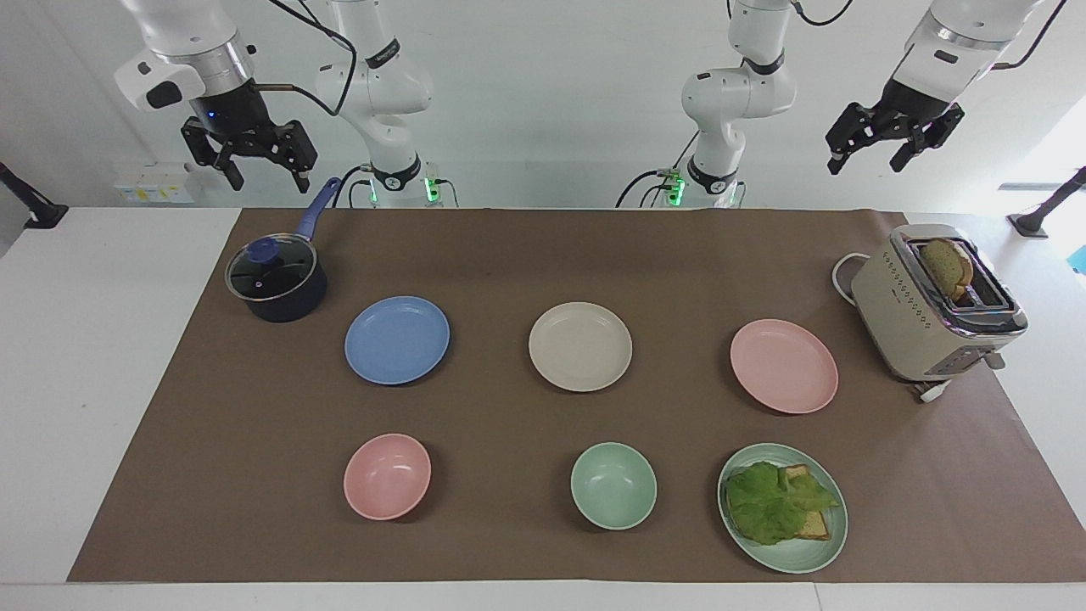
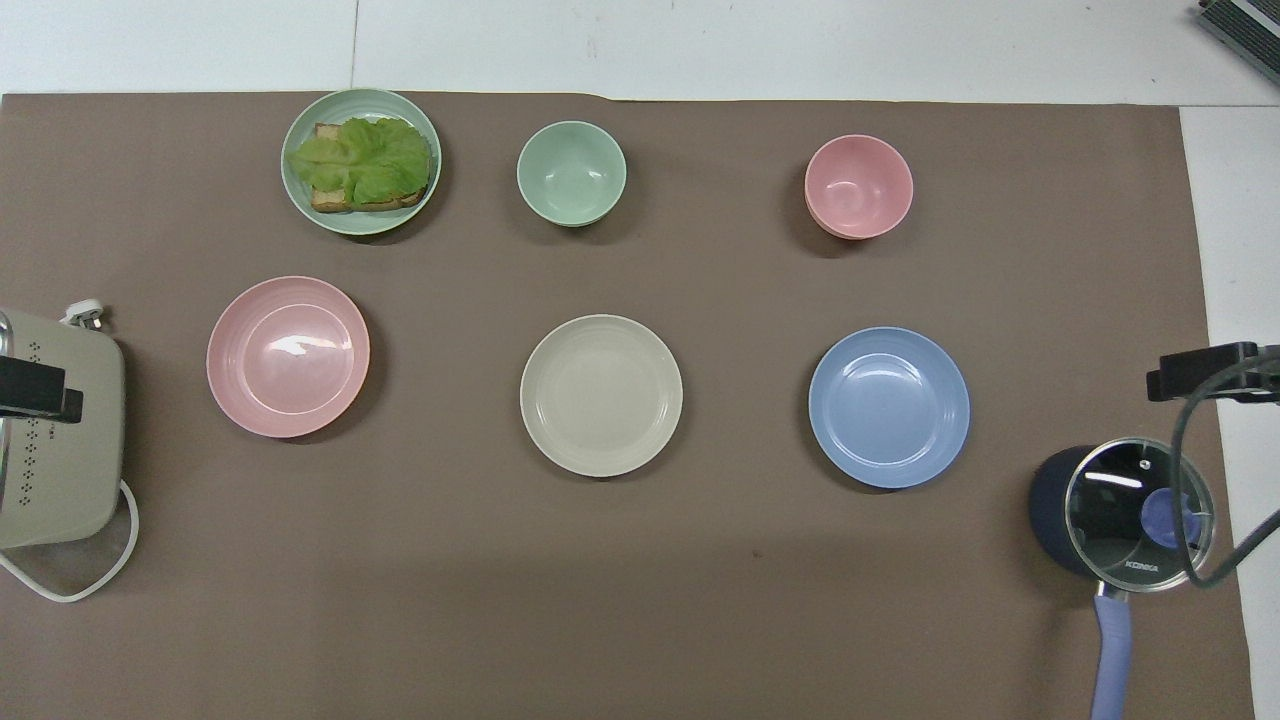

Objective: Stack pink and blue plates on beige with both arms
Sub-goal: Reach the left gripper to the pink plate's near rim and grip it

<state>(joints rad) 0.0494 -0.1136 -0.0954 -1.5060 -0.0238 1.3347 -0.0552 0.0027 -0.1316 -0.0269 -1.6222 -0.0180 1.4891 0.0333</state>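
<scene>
Left pincer (image 1: 891, 144) and right pincer (image 1: 254, 161) hang raised at the robots' edge of the tabletop (image 1: 110, 356), jaws spread, empty. Blue plate (image 1: 396, 339), beige plate (image 1: 580, 346) and pink plate (image 1: 784, 366) lie in one row, apart. Stacking not yet begun; next, the left arm descends to its nearest plate's rim.

A white table (image 1: 102, 356) runs the full width of both views, most of its top covered by a brown mat (image 1: 526, 255) whose edge nearest the robots lies just short of the wall. The wall (image 1: 551, 102) is plain white and evenly lit (brighter toward the left arm's end). Low on it sits a white socket strip (image 1: 153, 184). Black stands (image 1: 30, 204) rest on the table at either end.
</scene>
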